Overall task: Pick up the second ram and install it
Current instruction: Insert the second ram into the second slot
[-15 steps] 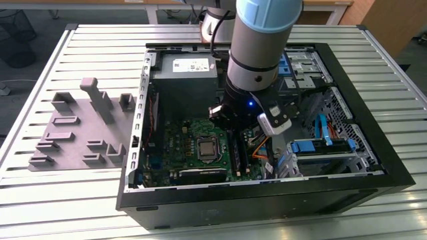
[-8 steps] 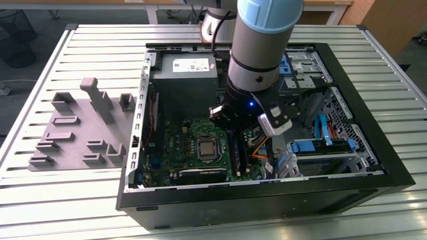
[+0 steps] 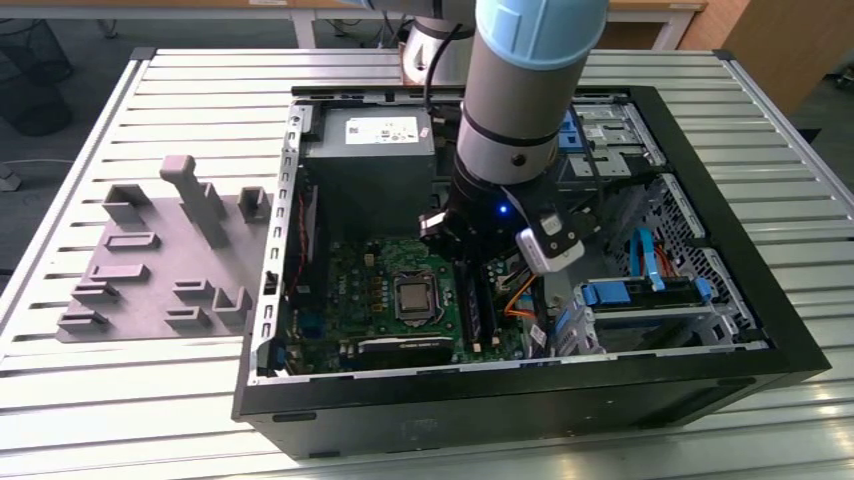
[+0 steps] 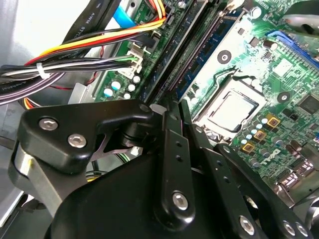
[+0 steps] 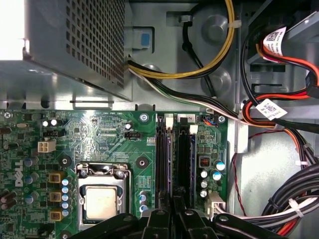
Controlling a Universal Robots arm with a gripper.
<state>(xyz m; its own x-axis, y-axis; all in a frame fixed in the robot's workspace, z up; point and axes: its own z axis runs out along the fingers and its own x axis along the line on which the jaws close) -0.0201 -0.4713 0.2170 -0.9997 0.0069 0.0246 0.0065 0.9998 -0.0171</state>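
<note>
My gripper (image 3: 467, 262) is down inside the open computer case, low over the motherboard's memory slots. In both wrist views its black fingers (image 4: 169, 149) stand close together on a thin stick. This is the second ram (image 5: 171, 159), seen edge-on and running straight away from the fingertips along a long black slot (image 5: 160, 164). In the second wrist view the second ram (image 4: 202, 62) shows a bluish side face with chips, beside the processor socket (image 4: 232, 107). I cannot tell whether it is fully seated. The gripper (image 5: 173, 206) (image 4: 175, 105) is shut on it.
Another black slot (image 5: 185, 159) lies right beside the held stick. Cable bundles (image 5: 279, 194) run close by, with a power supply (image 3: 367, 150) and a blue drive cage (image 3: 641, 295) around them. A grey fixture plate (image 3: 147, 250) with upright blocks lies at the exterior view's left.
</note>
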